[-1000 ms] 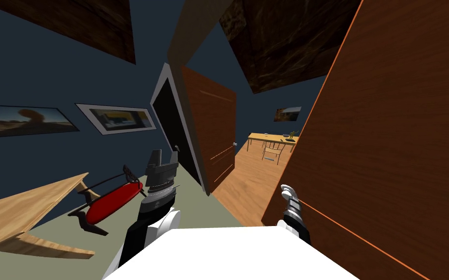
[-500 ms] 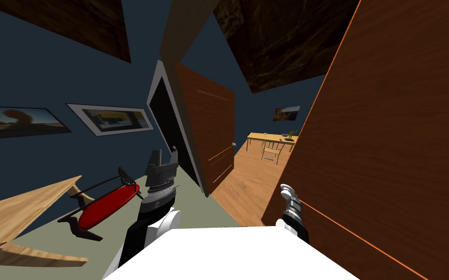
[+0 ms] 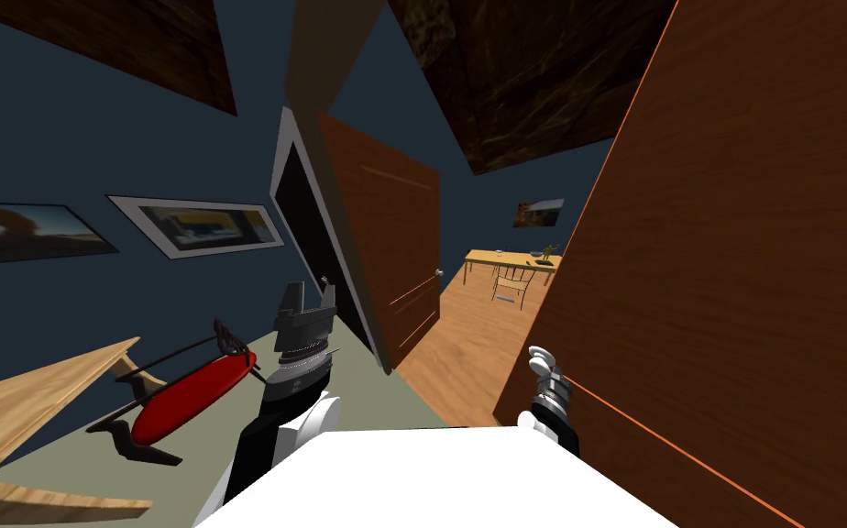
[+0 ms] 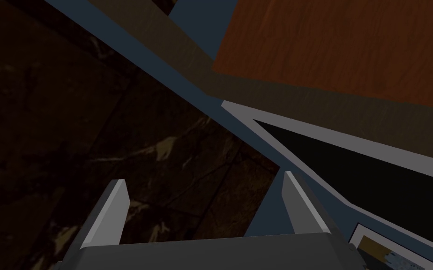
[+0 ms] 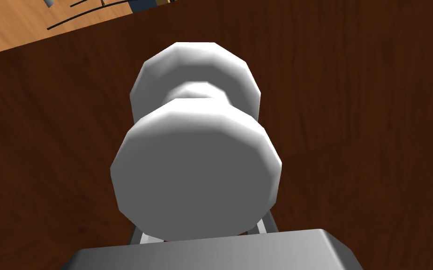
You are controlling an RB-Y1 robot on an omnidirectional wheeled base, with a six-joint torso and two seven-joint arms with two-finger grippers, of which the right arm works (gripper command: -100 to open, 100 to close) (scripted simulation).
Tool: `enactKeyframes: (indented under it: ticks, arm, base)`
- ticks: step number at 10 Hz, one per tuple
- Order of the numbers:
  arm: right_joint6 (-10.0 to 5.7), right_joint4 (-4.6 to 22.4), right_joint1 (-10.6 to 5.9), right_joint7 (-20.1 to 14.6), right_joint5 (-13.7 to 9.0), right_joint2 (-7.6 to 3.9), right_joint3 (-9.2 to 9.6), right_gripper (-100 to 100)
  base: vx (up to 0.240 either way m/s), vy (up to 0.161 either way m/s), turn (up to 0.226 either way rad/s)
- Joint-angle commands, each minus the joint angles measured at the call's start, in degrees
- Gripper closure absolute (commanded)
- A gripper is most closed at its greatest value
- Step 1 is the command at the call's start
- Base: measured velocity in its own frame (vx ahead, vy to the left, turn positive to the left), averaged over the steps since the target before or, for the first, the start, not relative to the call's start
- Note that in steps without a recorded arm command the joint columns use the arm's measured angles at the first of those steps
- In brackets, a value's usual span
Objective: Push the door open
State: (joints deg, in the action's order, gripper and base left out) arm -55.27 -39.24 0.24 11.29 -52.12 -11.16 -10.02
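Observation:
A large brown wooden door (image 3: 742, 275) fills the right side of the head view, close to me. My right gripper (image 3: 539, 359) is at its face, where the white round knob (image 3: 538, 356) sits. In the right wrist view that knob (image 5: 197, 159) stands right in front of the gripper body and hides most of both fingers; the finger bases (image 5: 138, 236) hug its sides. My left gripper (image 3: 307, 295) is raised in front of my chest, open and holding nothing, as the left wrist view of the gripper (image 4: 206, 187) confirms.
Ahead stands a second brown door (image 3: 394, 238), beside a grey-framed opening onto a black area (image 3: 307, 229). A red chair (image 3: 183, 399) and a wooden table (image 3: 18, 412) are on my left. A wood-floored passage (image 3: 467, 339) leads to a far table (image 3: 513, 261).
The whole head view has shifted: chair, table and wall pictures slid left, so I have moved or turned. My right gripper stays at the knob and the left arm holds its pose.

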Motion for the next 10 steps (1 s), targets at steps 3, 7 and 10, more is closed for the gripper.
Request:
enactKeyframes:
  ticks: [3, 7, 10]
  arm:
    - [-0.38, -0.6, -0.9, -5.2, -1.2, 0.04, 0.01, 100]
    - [-1.07, -0.1, -1.71, -11.4, -2.8, 0.45, 0.12, 100]
    - [-1.07, -0.1, -1.71, -12.4, -2.8, 0.45, 0.12, 100]
  base:
    - [0.041, -0.031, -0.019]
    - [0.041, -0.029, -0.017]
    - [0.018, -0.02, 0.001]
